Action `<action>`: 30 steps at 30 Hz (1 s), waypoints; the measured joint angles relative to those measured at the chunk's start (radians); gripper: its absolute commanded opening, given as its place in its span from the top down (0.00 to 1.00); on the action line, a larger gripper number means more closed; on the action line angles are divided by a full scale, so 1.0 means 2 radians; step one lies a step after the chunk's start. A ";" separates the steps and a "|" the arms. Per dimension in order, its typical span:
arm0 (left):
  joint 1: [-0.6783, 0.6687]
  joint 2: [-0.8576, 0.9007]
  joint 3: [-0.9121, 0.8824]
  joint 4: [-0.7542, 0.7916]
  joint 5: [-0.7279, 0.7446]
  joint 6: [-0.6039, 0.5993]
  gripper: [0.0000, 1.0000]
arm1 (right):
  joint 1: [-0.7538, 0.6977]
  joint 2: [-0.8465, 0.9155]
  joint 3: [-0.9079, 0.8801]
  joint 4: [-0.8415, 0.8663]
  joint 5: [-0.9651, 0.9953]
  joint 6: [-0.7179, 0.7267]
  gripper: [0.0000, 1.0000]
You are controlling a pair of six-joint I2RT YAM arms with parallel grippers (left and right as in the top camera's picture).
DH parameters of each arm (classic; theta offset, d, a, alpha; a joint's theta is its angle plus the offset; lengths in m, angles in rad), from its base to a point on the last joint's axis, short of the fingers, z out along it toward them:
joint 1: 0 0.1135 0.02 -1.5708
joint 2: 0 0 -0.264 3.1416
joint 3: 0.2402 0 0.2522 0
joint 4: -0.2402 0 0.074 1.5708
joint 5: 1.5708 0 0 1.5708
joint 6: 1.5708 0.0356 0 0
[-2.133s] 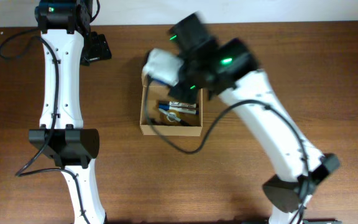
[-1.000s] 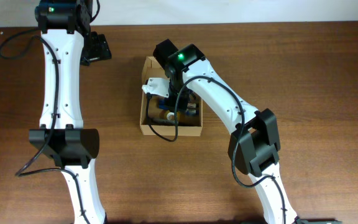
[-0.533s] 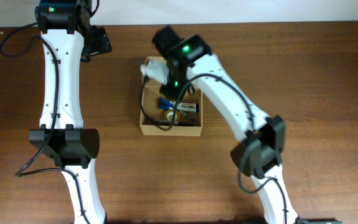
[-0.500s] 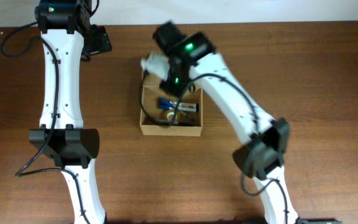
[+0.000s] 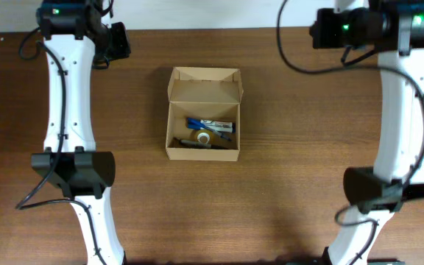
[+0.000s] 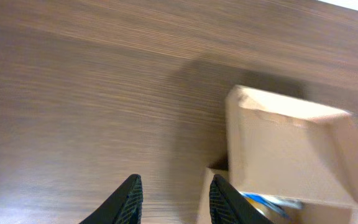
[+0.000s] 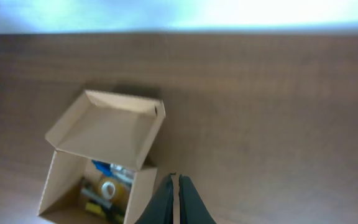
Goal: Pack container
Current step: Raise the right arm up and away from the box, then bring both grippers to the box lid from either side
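Observation:
The container (image 5: 203,114) is a small tan cardboard box in the middle of the table, its flap lid (image 5: 205,85) standing open at the far side. Inside lie a blue marker (image 5: 210,125), a tape roll (image 5: 205,137) and some dark items. My left gripper (image 5: 115,40) hangs at the back left, open and empty; in its wrist view (image 6: 176,186) the box (image 6: 291,149) is to the right. At the back right, my right gripper (image 5: 319,31) is shut on nothing, and from its wrist (image 7: 176,180) the box (image 7: 101,155) shows at lower left.
Brown wooden table (image 5: 308,162) all around the box. The white arm links (image 5: 72,110) (image 5: 400,110) run down the left and right sides, with their bases near the front edge.
My right arm has moved from high above the box and swung away to the back right, jaws shut. The left gripper's jaws have narrowed. The box lid now stands open and uncovered.

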 measured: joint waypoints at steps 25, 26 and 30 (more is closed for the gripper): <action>0.069 0.234 0.004 -0.035 0.322 0.047 0.75 | -0.022 0.131 -0.344 0.209 -0.246 0.078 0.96; 0.066 0.235 0.004 -0.035 0.323 0.047 0.78 | -0.014 0.134 -0.347 0.214 -0.248 0.079 0.96; 0.050 0.242 0.004 -0.036 0.327 0.051 0.87 | 0.016 0.139 -0.348 0.236 -0.255 0.081 0.96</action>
